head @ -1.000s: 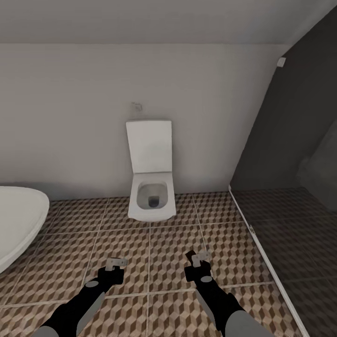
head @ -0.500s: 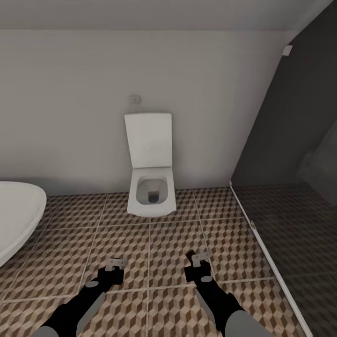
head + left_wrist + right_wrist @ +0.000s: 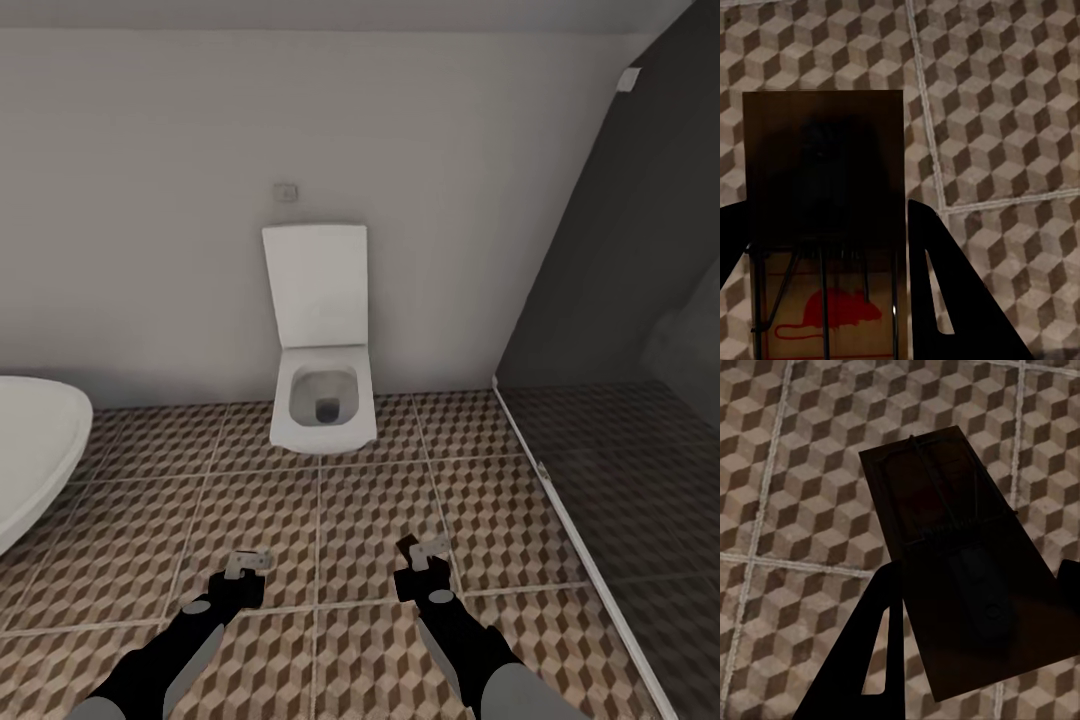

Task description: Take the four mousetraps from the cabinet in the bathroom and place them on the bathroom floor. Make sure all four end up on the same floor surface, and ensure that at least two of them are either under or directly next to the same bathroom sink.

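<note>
Still mousetraps (image 3: 825, 225) in both jaws.

Black arms, grey panels, grey-topped tools

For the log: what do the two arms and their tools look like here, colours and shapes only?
In the head view both arms are matte black with a grey panel along the forearm and a small grey oval patch near the wrist. The left tool and right tool have light grey blocks on top. In the wrist views the fingers show as flat black wedge-shaped blades. No cables or markings visible.
</note>
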